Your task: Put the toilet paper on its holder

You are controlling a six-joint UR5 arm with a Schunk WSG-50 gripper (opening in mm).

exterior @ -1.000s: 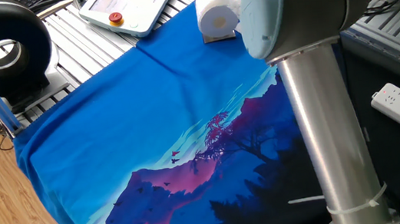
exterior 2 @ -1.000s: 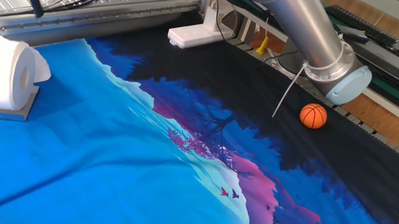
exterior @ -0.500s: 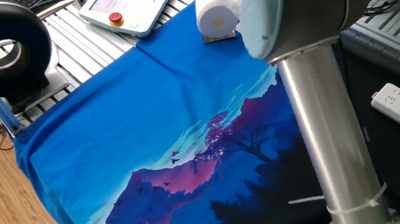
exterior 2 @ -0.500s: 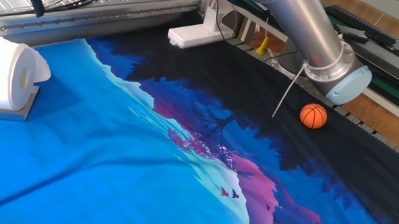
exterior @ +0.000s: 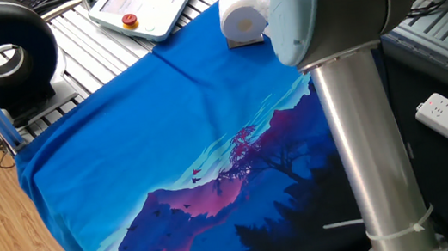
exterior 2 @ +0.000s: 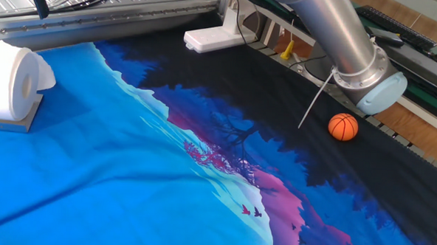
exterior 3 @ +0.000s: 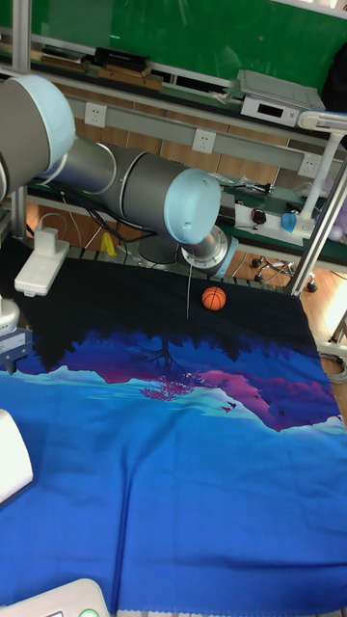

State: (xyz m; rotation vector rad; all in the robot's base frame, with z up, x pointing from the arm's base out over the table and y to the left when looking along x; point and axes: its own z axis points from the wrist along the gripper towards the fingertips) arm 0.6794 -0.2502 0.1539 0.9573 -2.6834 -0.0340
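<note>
- The other fixed view shows the toilet paper [exterior 2: 12, 80] lying on its side over the holder [exterior 2: 15, 119], whose flat grey base peeks out under the roll at the far corner of the blue cloth [exterior 2: 127, 178] that covers the tabletop.
- In one fixed view the same roll [exterior: 242, 15] sits at the cloth's edge beside a white pendant with a red button [exterior: 147, 5], its hollow core facing the camera; the holder's base [exterior: 246, 42] shows only as a thin dark strip beneath it.
- The tool may be the small grey piece at the left edge of the tall fixed view, but it is cropped, so I cannot tell whether its fingers are spread or pressed together; only the arm [exterior 3: 145, 193] is plainly seen.
- Judged from how the roll lies, the placing looks done or nearly done, so the step in hand is likely a clean retreat.
- To do it well, check that the roll rests squarely on the base, then lift the tool straight away without brushing the soft tissue.
- Keep the arm's elbow high over the cloth, away from the orange ball [exterior 2: 343, 126] near the opposite edge.
- Avoid dragging the cloth, since a tug could tip the roll off.
</note>
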